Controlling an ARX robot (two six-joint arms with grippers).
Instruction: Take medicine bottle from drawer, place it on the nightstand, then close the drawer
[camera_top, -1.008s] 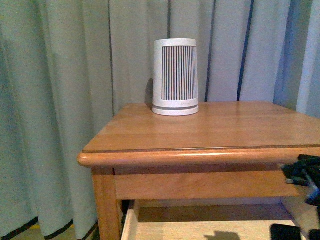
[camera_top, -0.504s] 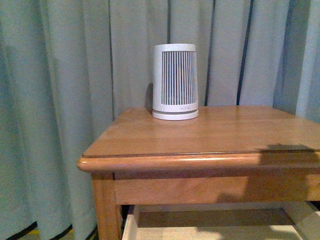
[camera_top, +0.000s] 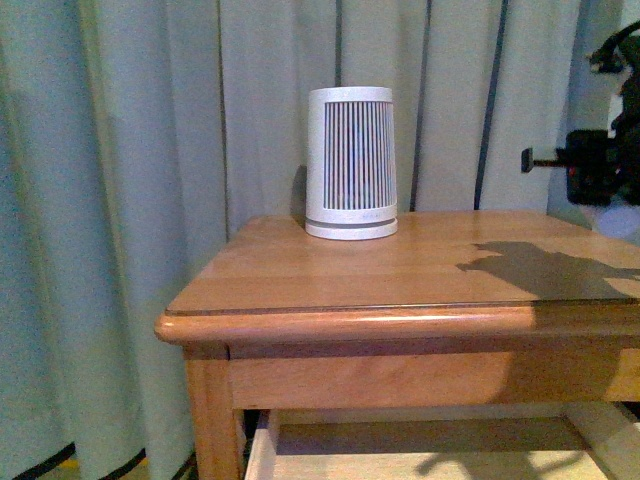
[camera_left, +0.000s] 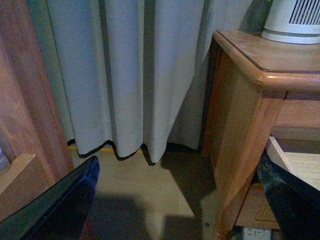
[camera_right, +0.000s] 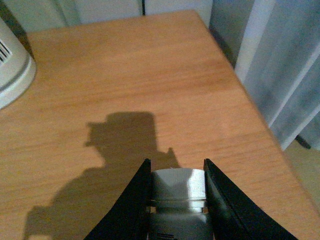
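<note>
My right gripper (camera_right: 176, 167) is shut on the medicine bottle (camera_right: 178, 189), a slim white cylinder with a ribbed white cap. It holds the bottle above the right part of the nightstand top (camera_right: 125, 75). In the front view my right arm (camera_top: 598, 165) shows at the right edge above the nightstand (camera_top: 400, 270); the bottle's pale end shows blurred under the gripper there. The upper drawer (camera_top: 262, 445) stands pulled open below the top, its pale inside showing. My left gripper (camera_left: 170, 210) is open and empty, low beside the nightstand's left side (camera_left: 240, 125).
A large white striped canister (camera_top: 351, 165) stands at the back of the top, also in the right wrist view (camera_right: 12, 70). Grey curtains (camera_top: 130, 200) hang behind and beside the nightstand. The top's right edge (camera_right: 250, 105) is close to the held bottle.
My right arm has risen from in front of the open drawer at the lower right to above the nightstand top. Its shadow now falls on the top's right part.
</note>
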